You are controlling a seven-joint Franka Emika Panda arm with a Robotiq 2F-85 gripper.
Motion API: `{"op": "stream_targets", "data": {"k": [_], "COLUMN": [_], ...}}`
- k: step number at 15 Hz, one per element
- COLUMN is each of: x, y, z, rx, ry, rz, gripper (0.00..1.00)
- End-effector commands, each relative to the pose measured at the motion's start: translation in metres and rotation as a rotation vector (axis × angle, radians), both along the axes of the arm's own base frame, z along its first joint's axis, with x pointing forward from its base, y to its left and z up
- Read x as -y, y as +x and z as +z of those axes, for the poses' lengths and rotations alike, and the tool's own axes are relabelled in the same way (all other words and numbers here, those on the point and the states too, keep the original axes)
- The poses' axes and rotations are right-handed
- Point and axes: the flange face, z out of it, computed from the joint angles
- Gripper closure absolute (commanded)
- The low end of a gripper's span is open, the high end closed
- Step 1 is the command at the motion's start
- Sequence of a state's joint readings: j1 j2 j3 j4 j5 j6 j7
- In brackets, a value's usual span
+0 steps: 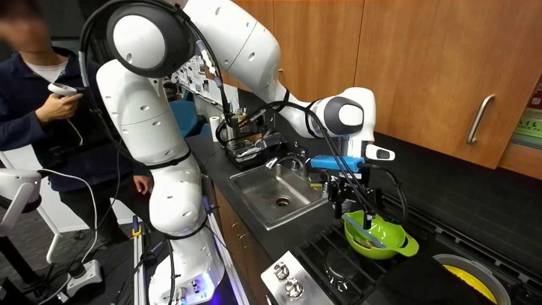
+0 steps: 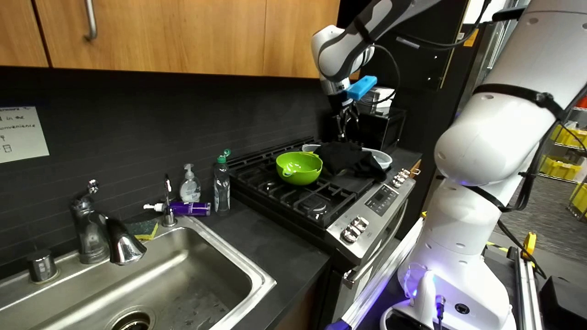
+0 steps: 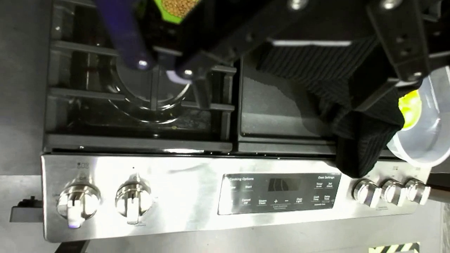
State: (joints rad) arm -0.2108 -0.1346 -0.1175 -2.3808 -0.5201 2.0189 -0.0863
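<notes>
Black two-fingered gripper (image 3: 284,100): hangs fingers-down over the steel-fronted gas stove (image 3: 186,189), spread wide and grasping nothing; whether a fingertip brushes what lies below cannot be told.
Limp black ribbed cloth (image 3: 362,140): nearest to the gripper, bunched beneath it, with one end reaching the stove's front edge.
Stage at the cloth: judging by these views, the gripper is in place above it, but no grip is made; the cloth lies slack and folded, so any shifting of it would first need a hold.
Matte black griddle plate (image 3: 263,116): partly under the cloth.
Translucent whitish round bowl (image 3: 432,147): just beside the cloth, which overlaps it in the wrist view; a yellow object (image 3: 410,107) shows in it.
Glossy lime-green bowl (image 2: 300,176): upright on the black burner grates (image 3: 88,93), on the cloth's other side, with small brown grains (image 3: 178,7) inside.
Stainless steel sink (image 2: 197,293): past the dark counter (image 2: 284,254), well apart from the gripper.
Bottles by the sink: an upright clear one with a green cap (image 2: 222,185), a purple one (image 2: 191,209) on its side.
Person in a navy jacket (image 1: 55,133): stands behind the arm, holding a white controller (image 1: 63,89).
</notes>
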Motion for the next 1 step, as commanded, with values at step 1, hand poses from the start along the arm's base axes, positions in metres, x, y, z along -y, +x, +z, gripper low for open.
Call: {"op": "stream_targets", "data": {"k": [1], "x": [-0.0001], "y": [0.0004], "z": [-0.0003], "rx": [-0.002], "ry": [0.001], "rz": [0.001], "gripper": [0.00]}}
